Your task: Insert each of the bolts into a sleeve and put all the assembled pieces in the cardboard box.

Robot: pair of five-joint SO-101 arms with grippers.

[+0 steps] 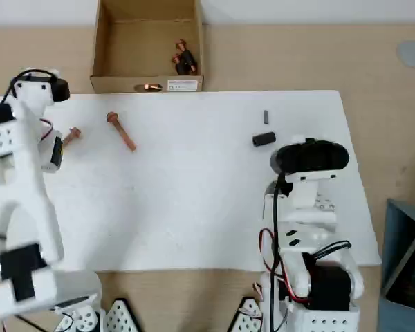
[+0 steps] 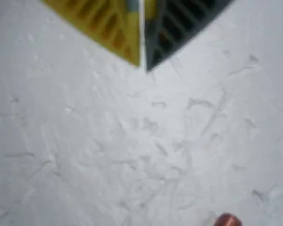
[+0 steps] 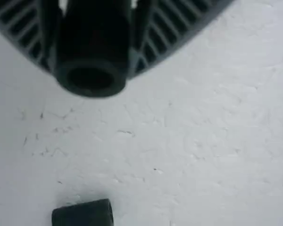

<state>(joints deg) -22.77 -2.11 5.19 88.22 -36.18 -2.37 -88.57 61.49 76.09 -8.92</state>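
My right gripper is shut on a black sleeve, whose open end faces the camera. A second black sleeve lies on the white mat just beyond it, also seen from above as the sleeve ahead of the right arm. My left gripper is shut, its tips just over the mat, with the shank tip of a copper bolt nearby. From above, that bolt lies beside the left arm. Another copper bolt lies to its right. The cardboard box holds assembled pieces.
A small dark pin lies behind the loose sleeve. A copper washer-like piece sits at the box's front wall. The box stands against the mat's far edge. A grey bin stands off the table at the right.
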